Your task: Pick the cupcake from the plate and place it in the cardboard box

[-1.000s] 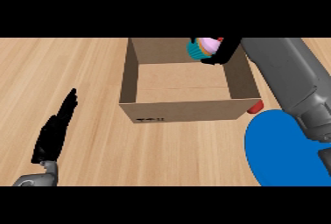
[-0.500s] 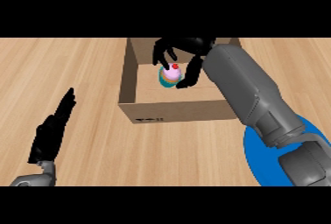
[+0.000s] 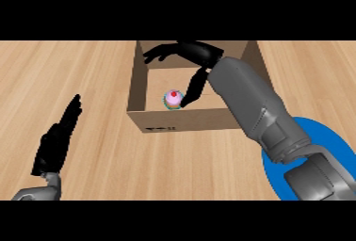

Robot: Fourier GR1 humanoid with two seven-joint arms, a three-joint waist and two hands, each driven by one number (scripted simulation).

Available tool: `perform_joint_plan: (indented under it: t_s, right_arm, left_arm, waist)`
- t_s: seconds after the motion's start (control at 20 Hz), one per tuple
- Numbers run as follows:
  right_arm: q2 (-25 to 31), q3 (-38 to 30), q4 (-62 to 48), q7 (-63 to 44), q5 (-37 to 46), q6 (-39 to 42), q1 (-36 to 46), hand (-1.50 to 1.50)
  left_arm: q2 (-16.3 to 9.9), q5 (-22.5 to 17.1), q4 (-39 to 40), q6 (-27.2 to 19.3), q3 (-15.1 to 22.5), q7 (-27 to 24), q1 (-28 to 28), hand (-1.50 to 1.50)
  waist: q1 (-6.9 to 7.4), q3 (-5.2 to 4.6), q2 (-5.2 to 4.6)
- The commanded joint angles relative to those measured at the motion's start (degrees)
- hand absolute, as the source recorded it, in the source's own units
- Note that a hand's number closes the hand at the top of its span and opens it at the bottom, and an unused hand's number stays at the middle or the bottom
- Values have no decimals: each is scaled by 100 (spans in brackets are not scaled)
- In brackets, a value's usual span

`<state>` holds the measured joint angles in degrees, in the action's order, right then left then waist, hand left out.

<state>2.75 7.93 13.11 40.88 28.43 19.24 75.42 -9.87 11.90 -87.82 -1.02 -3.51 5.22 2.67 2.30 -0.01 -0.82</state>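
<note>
The cardboard box (image 3: 182,117) stands open-topped on the wooden worktop (image 3: 83,66), toward the far middle of it. Inside, on the box floor close to the near wall, sits the cupcake (image 3: 173,99): pink frosting, a red dot on top, a teal wrapper showing at its base. It stands upright.

The right robot hand (image 3: 186,52) reaches over the box from the right, its grey forearm crossing the box's right wall. The fingers spread out relaxed over the far part of the box, pointing left, and the thumb hangs straight down inside the box, its tip just beside the cupcake's right side. From here I cannot tell whether that tip touches the frosting or merely stands next to it. Nothing is curled round the cupcake; the hand is opened out.

The blue plate (image 3: 327,141) lies on the worktop to the right of the box, largely covered by the right forearm.

The left robot hand (image 3: 59,139) rests at the lower left, well apart from the box, fingers straight and pointing away, holding nothing.
</note>
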Motion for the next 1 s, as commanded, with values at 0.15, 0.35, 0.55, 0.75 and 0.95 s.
perform_joint_plan:
  t_s: [0.15, 0.35, 0.55, 0.75, 0.95]
  right_arm:
    - [212, -1274, -398, -470, -1168, 394, 258, -150]
    - [418, -1850, -641, -731, -1730, 795, 353, -150]
    - [1258, -2224, -801, -1123, -2038, 1007, 582, -150]
    - [1944, -2347, -866, -1211, -2111, 956, 442, -150]
    - [2578, -2570, -911, -1320, -2319, 1391, 450, -150]
  left_arm:
    - [-32, 10, 155, 21, -38, -92, 140, 0]
    - [-8, -17, 0, 45, -8, -28, 132, 0]
    - [122, 88, 72, -1, 156, -45, 177, 0]
    - [108, 125, -219, 44, 261, 13, 106, 0]
    - [101, 90, -105, 92, 255, -10, 312, 0]
  waist:
    - [48, -2, -48]
    - [110, 0, -64]
    - [195, 0, -142]
    - [411, 12, -236]
    - [441, 20, -330]
